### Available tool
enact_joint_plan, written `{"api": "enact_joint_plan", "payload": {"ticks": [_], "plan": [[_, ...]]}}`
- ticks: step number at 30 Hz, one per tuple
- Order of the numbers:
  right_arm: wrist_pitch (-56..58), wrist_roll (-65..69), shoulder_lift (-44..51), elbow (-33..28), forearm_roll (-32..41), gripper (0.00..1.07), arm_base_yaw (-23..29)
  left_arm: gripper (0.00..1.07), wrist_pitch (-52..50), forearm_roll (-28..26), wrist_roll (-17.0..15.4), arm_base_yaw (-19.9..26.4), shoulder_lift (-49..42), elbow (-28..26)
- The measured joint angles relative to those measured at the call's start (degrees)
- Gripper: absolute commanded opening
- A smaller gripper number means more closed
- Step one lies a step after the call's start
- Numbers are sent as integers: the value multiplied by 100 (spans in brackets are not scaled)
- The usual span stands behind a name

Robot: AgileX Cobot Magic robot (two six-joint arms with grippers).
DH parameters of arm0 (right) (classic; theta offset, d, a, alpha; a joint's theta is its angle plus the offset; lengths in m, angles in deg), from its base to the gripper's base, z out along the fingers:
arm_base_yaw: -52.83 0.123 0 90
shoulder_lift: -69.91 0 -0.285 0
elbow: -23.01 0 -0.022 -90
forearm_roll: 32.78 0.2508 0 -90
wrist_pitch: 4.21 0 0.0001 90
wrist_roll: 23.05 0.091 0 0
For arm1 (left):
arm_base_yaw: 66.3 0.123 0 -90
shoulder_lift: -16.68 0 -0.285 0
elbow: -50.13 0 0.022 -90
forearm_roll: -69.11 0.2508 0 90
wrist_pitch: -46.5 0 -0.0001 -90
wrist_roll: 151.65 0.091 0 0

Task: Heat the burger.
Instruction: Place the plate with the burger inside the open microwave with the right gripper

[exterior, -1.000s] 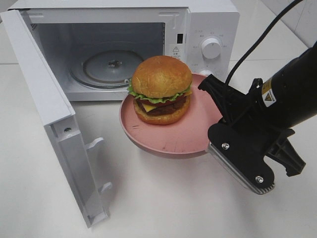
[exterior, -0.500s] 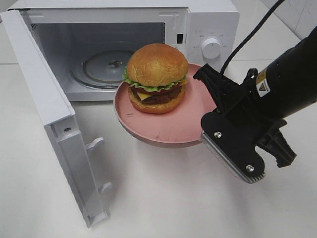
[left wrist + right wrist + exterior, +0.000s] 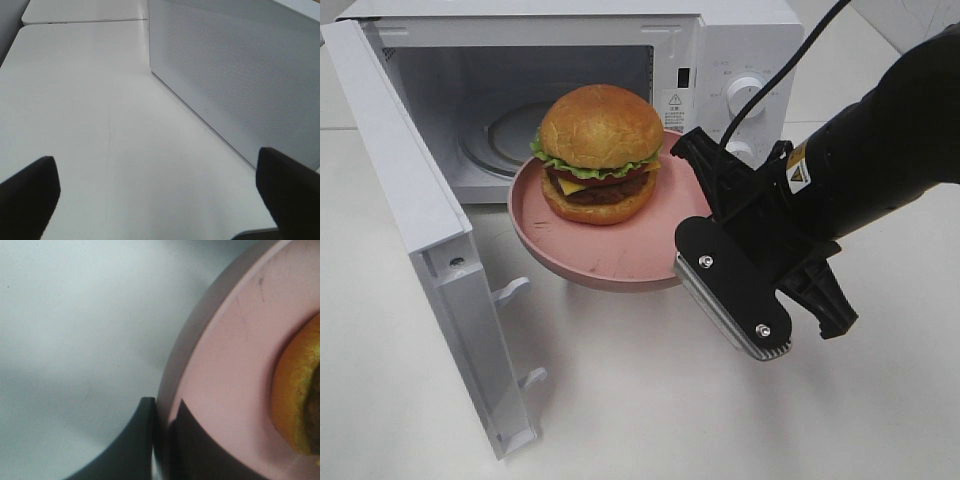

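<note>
Right arm (image 3: 880,150) is bulky matte black, with a black cable (image 3: 785,55) coming off it and a small yellow warning label (image 3: 798,172). Wrist block (image 3: 735,290) is a black plate over silver ribbed metal, with two silver screws (image 3: 705,262). Left fingertips (image 3: 282,185) are dark and rounded.

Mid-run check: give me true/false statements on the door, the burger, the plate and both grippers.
1. The microwave door stands open. True.
2. The burger sits on the turntable. False: it rests on the pink plate, held in front of the opening; the turntable is bare.
3. The right gripper is shut on the pink plate's rim. True.
4. The left gripper grips the microwave door. False: it is open and holds nothing.
5. The burger lies tipped on its side. False: it stands upright, top bun up.
</note>
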Motion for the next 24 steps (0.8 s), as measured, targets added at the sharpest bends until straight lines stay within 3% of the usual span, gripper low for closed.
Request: {"api": "enact_joint_plan", "payload": {"ticks": [24], "plan": [[235, 0, -1054, 1163, 195, 0, 11, 100, 0, 0, 0, 0, 0, 0]]}}
